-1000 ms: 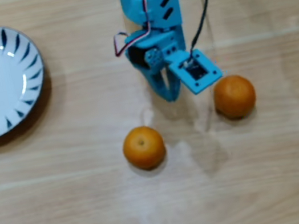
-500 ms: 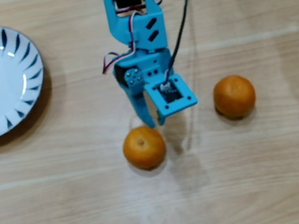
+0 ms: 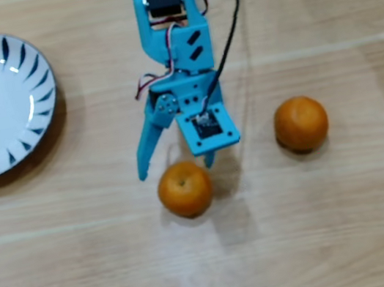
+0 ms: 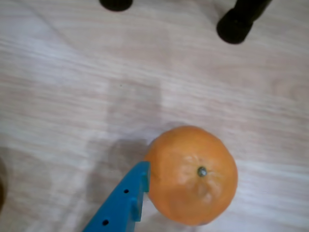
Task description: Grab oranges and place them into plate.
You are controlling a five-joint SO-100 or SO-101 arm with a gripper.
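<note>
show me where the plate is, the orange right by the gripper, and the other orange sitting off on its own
plate (image 3: pixel 0 110): overhead view, bare white centre.
orange by the gripper (image 3: pixel 184 189): overhead view, middle of its top.
lone orange (image 3: pixel 301 123): overhead view, middle of its skin.

Fingers spread above orange; plate left.

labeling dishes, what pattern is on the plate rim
Dark blue leaf-shaped strokes on white, clearest on the plate in the overhead view.
</note>
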